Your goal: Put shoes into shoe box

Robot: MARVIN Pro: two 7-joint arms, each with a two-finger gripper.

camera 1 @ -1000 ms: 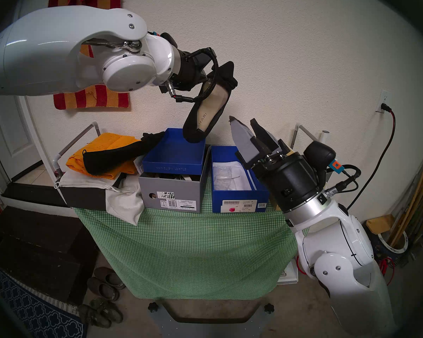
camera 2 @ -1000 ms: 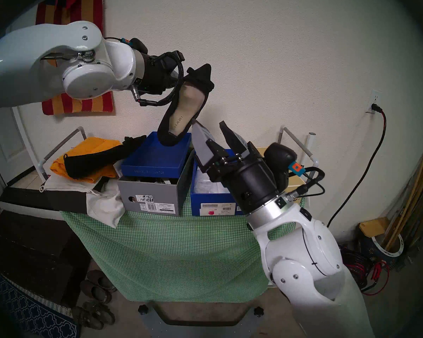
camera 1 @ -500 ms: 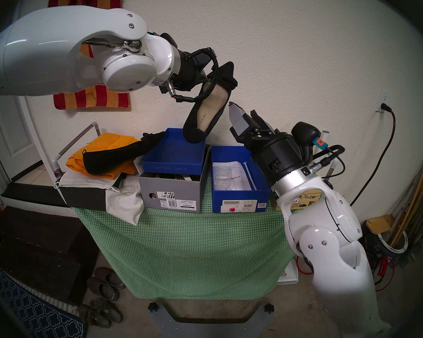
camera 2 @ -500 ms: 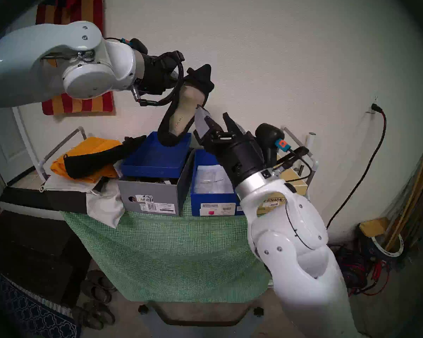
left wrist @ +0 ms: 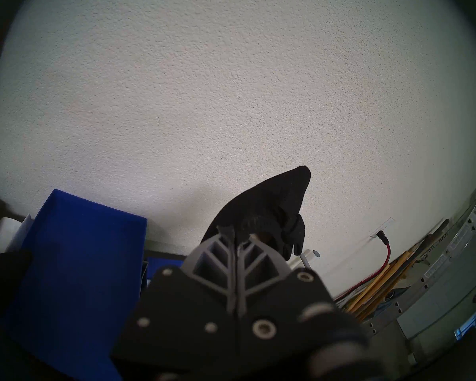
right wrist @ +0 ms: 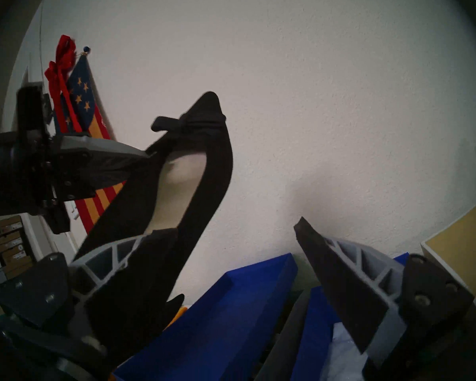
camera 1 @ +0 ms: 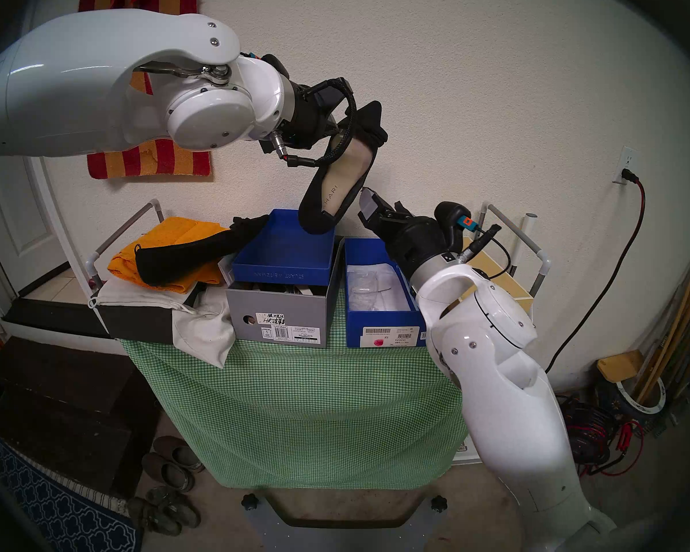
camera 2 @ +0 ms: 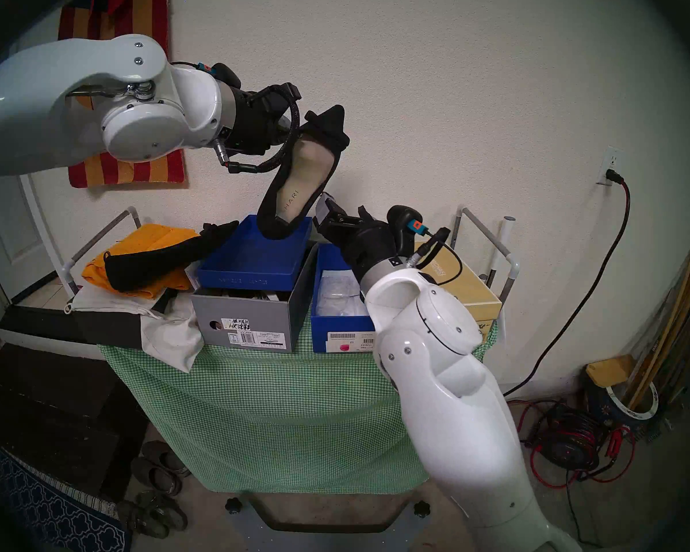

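above the green-checked table [camera 1: 295, 380], one black shoe [camera 1: 337, 188] is pinched at its toe end by the left gripper [left wrist: 238, 238], heel hanging over the upturned blue lid [camera 1: 285, 256]. the second black shoe [camera 1: 192, 252] is laid on the orange cloth [camera 1: 168, 232] at the left. two shoes, one lid and three boxes are counted: grey box [camera 1: 279, 316], open blue shoe box [camera 1: 387, 332], tan box [camera 2: 463, 288]; the right gripper [right wrist: 231, 248] is spread wide beside the raised shoe's heel.

Head views look down at the table [camera 1: 295, 380]; wrist views face the wall [left wrist: 231, 97] closely.
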